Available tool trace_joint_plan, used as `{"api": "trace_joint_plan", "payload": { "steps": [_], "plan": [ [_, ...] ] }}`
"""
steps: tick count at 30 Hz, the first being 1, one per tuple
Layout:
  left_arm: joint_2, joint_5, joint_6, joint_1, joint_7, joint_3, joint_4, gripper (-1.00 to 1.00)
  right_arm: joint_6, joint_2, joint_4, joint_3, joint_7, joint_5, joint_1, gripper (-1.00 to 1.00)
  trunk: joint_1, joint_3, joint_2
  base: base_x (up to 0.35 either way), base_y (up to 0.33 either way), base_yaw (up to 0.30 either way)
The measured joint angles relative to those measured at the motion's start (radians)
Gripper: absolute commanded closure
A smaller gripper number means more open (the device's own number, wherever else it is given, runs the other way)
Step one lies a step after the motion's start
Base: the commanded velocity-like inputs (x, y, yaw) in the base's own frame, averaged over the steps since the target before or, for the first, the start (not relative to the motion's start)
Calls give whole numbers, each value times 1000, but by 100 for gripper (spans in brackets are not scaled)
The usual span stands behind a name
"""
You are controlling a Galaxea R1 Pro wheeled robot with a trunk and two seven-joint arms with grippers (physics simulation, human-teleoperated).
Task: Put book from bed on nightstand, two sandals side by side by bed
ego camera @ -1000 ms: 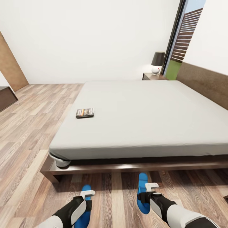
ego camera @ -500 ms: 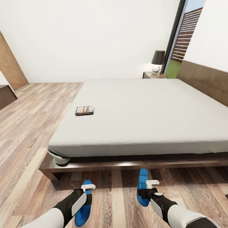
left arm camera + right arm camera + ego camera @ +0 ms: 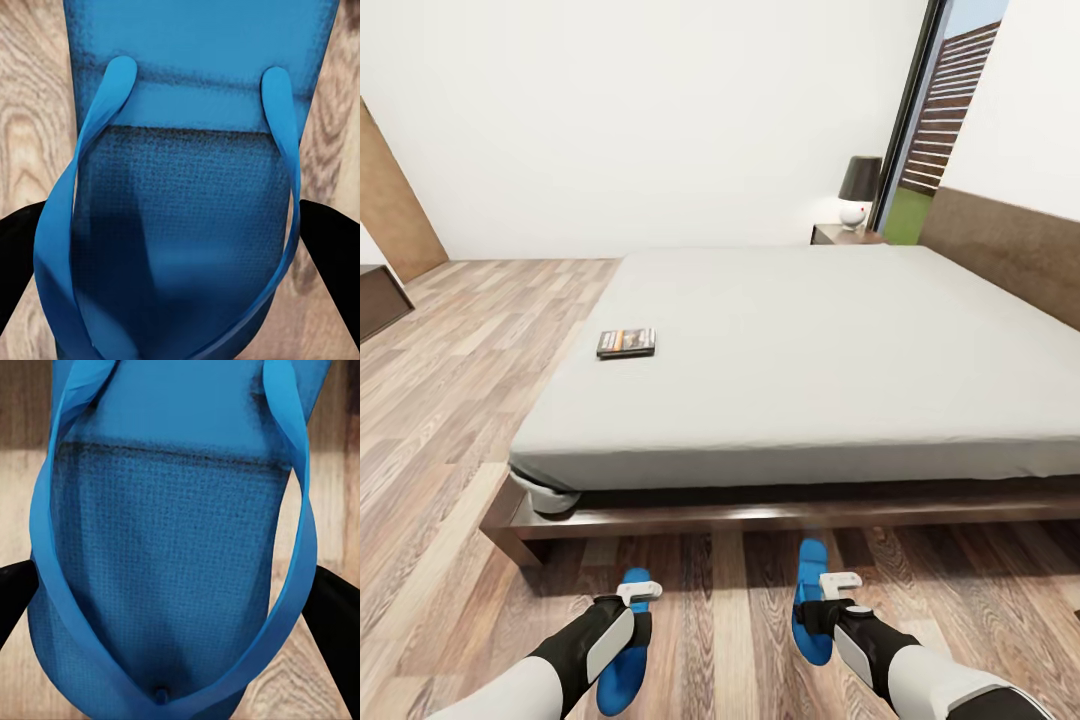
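Two bright blue sandals are in front of the bed's (image 3: 810, 340) near long side, over the wood floor. My left gripper (image 3: 637, 594) is shut on the left sandal (image 3: 622, 660), whose sole (image 3: 180, 225) lies between the black fingers (image 3: 330, 255). The right gripper (image 3: 839, 581) is shut on the right sandal (image 3: 812, 560), with its strap and sole (image 3: 172, 562) between the fingers (image 3: 334, 615). The sandals are about a sandal's length apart, both pointing at the bed. The book (image 3: 626, 342) lies flat on the grey mattress near its left edge. A nightstand (image 3: 843, 236) stands at the bed's far right corner.
A lamp (image 3: 857, 195) with a dark shade sits on the nightstand, beside a tall window (image 3: 945, 120). The brown headboard (image 3: 1010, 250) runs along the right wall. Dark furniture (image 3: 378, 300) stands at the far left. Open plank floor (image 3: 450, 400) stretches left of the bed.
The whole picture has shifted, so the camera moved: the bed now sits a little higher and further off. Both sandals stayed between the fingers and kept their place by the grippers.
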Motion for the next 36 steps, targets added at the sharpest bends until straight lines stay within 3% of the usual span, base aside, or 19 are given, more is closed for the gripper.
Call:
{"api": "trace_joint_plan", "payload": {
  "steps": [13,18,23,25,28,32,36],
  "plan": [
    [-3,-2,0,0,1,-1,1,100,8,0,0,-1,2,1,0,100,0,0,0,-136,0,0],
    [-3,-2,0,0,1,-1,0,100,88,-7,-6,-3,1,0,0,100,0,0,0,-5,0,0],
    [-4,-2,-1,0,1,-1,1,100,269,-24,-185,-2,-2,-3,0,100,0,0,0,0,0,0],
    [-3,-2,-1,0,1,-1,1,100,364,-26,-328,-1,-5,-5,0,100,0,0,0,0,0,0],
    [-2,-2,0,0,1,-1,0,100,431,-36,-429,-13,-23,0,0,100,0,0,0,0,0,0],
    [-1,-2,0,0,1,-1,1,100,429,-75,-468,-34,-38,0,3,100,0,0,0,0,0,0],
    [-1,-2,0,0,1,-1,1,100,370,-107,-475,-39,-41,-1,40,100,0,0,0,0,0,0]
  ]
}}
